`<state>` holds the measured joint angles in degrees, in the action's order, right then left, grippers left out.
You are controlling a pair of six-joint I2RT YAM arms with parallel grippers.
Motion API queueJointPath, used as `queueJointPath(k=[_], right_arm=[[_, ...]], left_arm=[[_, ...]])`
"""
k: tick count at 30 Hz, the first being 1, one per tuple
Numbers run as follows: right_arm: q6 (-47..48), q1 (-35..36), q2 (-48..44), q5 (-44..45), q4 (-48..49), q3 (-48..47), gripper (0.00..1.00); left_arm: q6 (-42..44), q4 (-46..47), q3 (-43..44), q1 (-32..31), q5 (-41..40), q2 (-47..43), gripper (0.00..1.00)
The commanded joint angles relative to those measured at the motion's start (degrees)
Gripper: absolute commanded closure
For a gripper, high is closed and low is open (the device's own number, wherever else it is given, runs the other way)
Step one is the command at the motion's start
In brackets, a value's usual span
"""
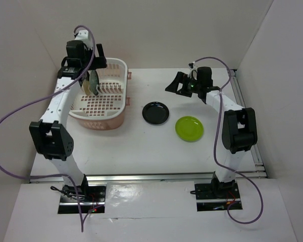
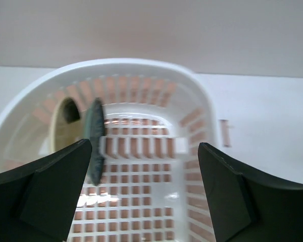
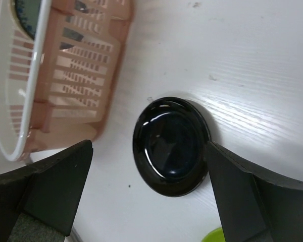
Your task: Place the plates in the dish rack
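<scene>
- Rack [image 1: 112, 64] is propping teal plate [image 2: 95, 141] on edge, probably between prongs.
- Left gripper [image 2: 144, 146] is hovering above, fingers apart.
- Right gripper [image 3: 149, 146], fingers apart, is lining up black plate [image 3: 172, 146].

The work surface is a white table [image 1: 141, 151], matt in finish. The right wrist view shows a faint wood-grain texture on it and a few small dark specks [image 3: 210, 77]. Plain off-white panels enclose the table on three sides: a back wall [image 1: 156, 30], a left wall [image 1: 15, 75] and a right wall [image 1: 285, 75], all unmarked. A metal rail [image 1: 151, 176] runs along the near edge of the table, and a second rail [image 1: 259, 157] runs along its right edge. In front of the near rail lies a glossy white strip [image 1: 151, 196] with bright reflections. Lighting is even and diffuse from above; shadows are soft.
</scene>
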<state>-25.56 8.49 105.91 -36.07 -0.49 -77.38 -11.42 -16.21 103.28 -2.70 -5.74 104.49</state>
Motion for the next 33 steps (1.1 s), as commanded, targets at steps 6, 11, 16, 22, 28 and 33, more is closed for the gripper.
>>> queueJointPath(k=[6,11,16,22,28,33], right_arm=[[3.2,-3.3,-7.3,8.1,-6.5,3.2,0.00],[2.7,-5.8,-16.2,9.7,-6.7,12.8,0.00],[4.2,-6.6,-23.8,16.7,-15.0,17.4,0.00],[-3.9,-12.6,-35.3,23.9,-19.3,29.1,0.01],[-7.8,-13.7,-41.9,28.5,-19.9,38.6,0.03],[-9.9,-13.7,-43.8,26.2,-16.4,45.3,0.04]], left_arm=[[-16.6,4.4,-10.2,-1.6,33.0,-15.4,0.00],[-20.6,5.0,-15.7,-10.6,35.7,-19.8,0.00],[-16.4,2.1,-18.0,-25.1,34.7,-21.7,0.00],[-22.2,7.1,-29.7,-31.1,37.9,-24.9,0.00],[-25.5,10.0,-37.3,-34.5,36.8,-27.7,0.00],[-27.6,9.9,-37.3,-34.5,44.4,-26.4,0.00]])
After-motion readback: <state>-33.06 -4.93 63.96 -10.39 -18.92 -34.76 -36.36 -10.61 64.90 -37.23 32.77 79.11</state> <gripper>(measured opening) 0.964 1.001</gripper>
